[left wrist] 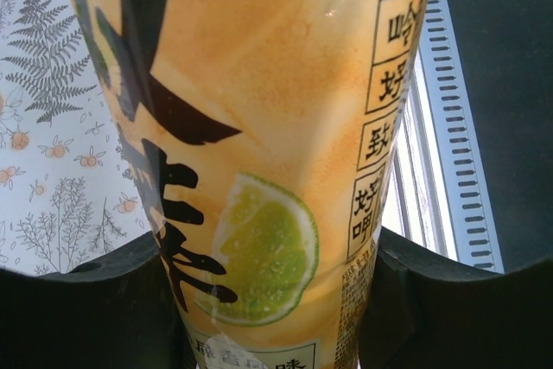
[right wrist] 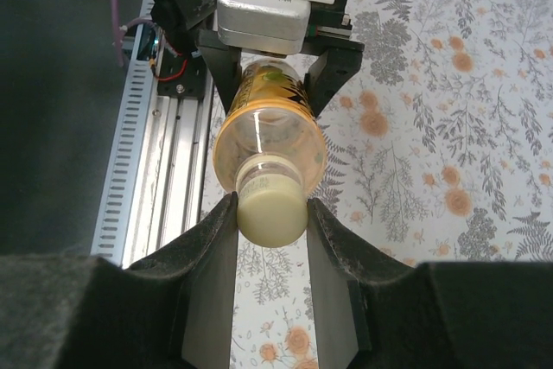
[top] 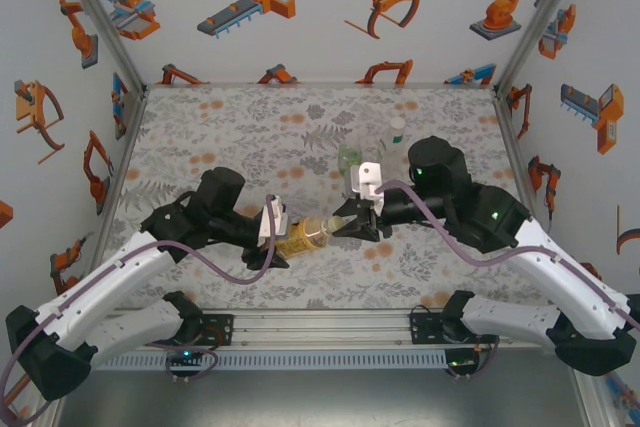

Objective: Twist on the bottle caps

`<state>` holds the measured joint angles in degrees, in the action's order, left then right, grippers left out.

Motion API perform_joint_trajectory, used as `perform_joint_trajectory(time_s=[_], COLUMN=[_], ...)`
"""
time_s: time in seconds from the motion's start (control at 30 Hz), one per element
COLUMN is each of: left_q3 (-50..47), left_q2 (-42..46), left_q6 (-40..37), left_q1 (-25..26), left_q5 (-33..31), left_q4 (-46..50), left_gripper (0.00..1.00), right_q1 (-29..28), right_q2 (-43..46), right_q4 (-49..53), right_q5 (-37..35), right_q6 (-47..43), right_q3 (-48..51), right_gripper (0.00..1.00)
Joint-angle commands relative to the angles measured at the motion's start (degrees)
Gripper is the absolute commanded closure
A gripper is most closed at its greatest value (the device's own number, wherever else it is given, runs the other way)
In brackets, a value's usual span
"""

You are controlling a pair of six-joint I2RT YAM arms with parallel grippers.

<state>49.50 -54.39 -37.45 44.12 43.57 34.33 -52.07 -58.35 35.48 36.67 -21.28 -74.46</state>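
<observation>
The bottle [top: 305, 237] with an orange-yellow label lies on its side in the air, above the worktop [top: 250, 127], neck pointing to the robot's right. The left tool [left wrist: 276, 300] is clamped around the bottle's body. At the bottle's neck, the right tool [right wrist: 270, 224] is closed on the pale yellow cap [right wrist: 270, 212], which sits on the mouth; how far it is threaded cannot be told.

The step in hand looks like turning that cap home. To do it well, I judge that the left tool should hold firm and not roll, while the right tool turns about the bottle's own axis. The cap must stay square to the neck, or the thread may cross. A light push toward the bottle should help the thread catch. If the wrist runs out of turn, release, wind back and grip again. Stop when the cap resists, since the thin body could buckle.

Beyond the bottle stand a green bottle [top: 349, 159] and, farther off, a slim bottle [top: 397, 130].
</observation>
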Motion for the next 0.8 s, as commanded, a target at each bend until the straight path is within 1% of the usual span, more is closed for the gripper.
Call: perform_joint_trajectory(time_s=[0.0, 0.23, 0.53, 0.63, 0.77], left_q3=[2.34, 2.48, 2.62, 2.67, 1.89], left_q2=[-0.35, -0.32, -0.38, -0.15, 1.06], left_q6=[-1.79, -1.35, -1.35, -1.15, 0.03], left_q1=[0.39, 0.43, 0.37, 0.42, 0.41], left_q5=[3.29, 3.29, 3.24, 2.74, 0.51], left_q4=[0.51, 0.56, 0.73, 0.61, -1.37], left_gripper=[1.00, 1.00, 1.00, 1.00, 1.00], right_q1=[-0.31, -0.35, -0.88, -1.01, -1.01], right_q2=[-0.82, -2.06, -3.78, -4.30, -3.21], right_q4=[1.00, 3.06, 5.06, 3.85, -1.82], right_q5=[0.92, 3.10, 3.33, 2.27, 0.22], right_q6=[-1.78, -2.89, -4.26, -2.11, 5.56], right_q3=[-1.87, -2.71, -3.79, -3.20, -0.22], right_gripper=[0.99, 1.00, 1.00, 1.00, 1.00])
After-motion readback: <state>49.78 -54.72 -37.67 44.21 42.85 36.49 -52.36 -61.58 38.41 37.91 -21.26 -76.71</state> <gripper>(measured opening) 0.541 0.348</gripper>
